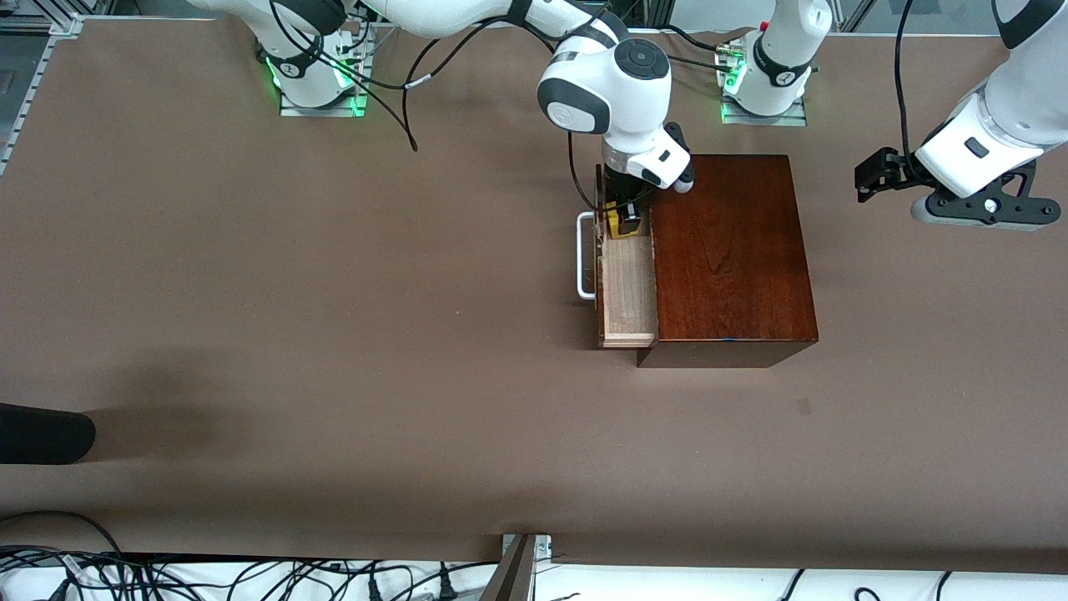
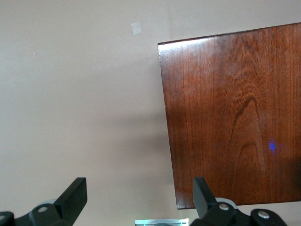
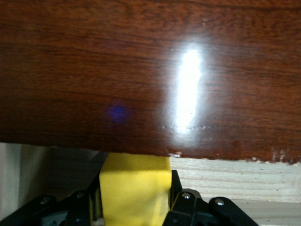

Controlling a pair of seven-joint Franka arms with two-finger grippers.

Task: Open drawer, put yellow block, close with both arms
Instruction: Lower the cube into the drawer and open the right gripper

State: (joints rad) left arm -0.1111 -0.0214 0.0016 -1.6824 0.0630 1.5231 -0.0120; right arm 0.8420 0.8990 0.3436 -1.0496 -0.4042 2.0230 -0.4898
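The dark mahogany box (image 1: 730, 250) stands mid-table with its drawer (image 1: 627, 292) pulled out toward the right arm's end, showing the pale wood lining and the white bar handle (image 1: 586, 255). My right gripper (image 1: 624, 219) is shut on the yellow block (image 1: 615, 224) and holds it down in the open drawer, at the drawer's end farthest from the front camera. In the right wrist view the block (image 3: 135, 188) sits between the black fingers, against the box's glossy edge (image 3: 141, 84). My left gripper (image 1: 868, 174) is open and empty, in the air beside the box at the left arm's end; its wrist view shows the box top (image 2: 235, 113).
A dark rounded object (image 1: 42, 434) lies at the table edge toward the right arm's end. A small pale patch (image 1: 803, 406) marks the tabletop nearer the front camera than the box. Cables lie along the table's front edge.
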